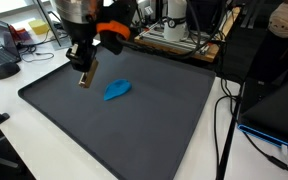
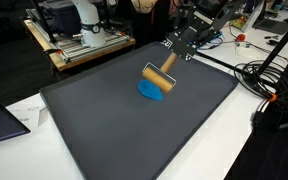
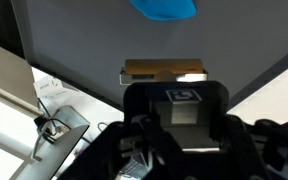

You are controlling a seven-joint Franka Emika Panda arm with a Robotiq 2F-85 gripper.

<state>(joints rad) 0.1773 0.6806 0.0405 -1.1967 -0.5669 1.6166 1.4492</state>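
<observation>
Gripper: the gripper (image 2: 170, 60) was closed on a wooden roller (image 2: 160, 78), jaws pinched on its upper end. The wrist view showed the roller (image 3: 164, 70) as a tan bar lying crosswise just past the gripper body.
Roller position: it hung over the dark grey mat (image 1: 164, 130), toward the mat's far edge in an exterior view (image 1: 85, 79). It sat tilted, with the free end pointing down and away from the arm. Whether that end touched the mat could not be read.
Nearest neighbour: a small blue object (image 1: 118, 90) lay flat on the mat just beside the roller. A strip of bare mat showed between them in the wrist view (image 3: 166, 8). In an exterior view (image 2: 154, 92) the roller overlapped the blue object's upper edge, so contact could not be settled from that angle.
Mat: it was one large sheet covering most of a white table (image 1: 4, 110).
Beyond the mat: black cables (image 2: 266, 82) trailed off one side of the table.
Background: a wooden bench with equipment (image 2: 84, 45) stood behind the mat.
</observation>
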